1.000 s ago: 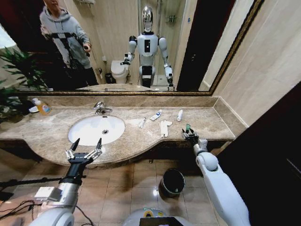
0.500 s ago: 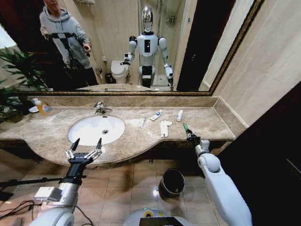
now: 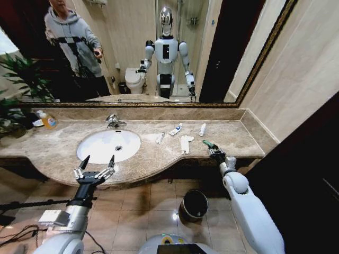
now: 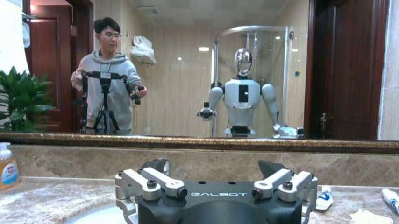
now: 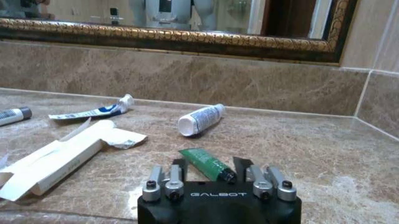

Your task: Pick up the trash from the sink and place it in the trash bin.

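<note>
right gripper [image 5: 212,173] partly open around green tube [image 5: 206,163]; left gripper [image 3: 95,166] spread wide

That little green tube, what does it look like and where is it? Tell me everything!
The little green tube is small, dark green and glossy, with a flat crimped end and a dark cap end. The cap end sits between the fingers of the right gripper, which look partly open around it; the flat end points toward the mirror wall. It sits low over the brown marble counter, near the counter's right end; whether it touches the marble is unclear. The white bottle lies just beyond it.
</note>
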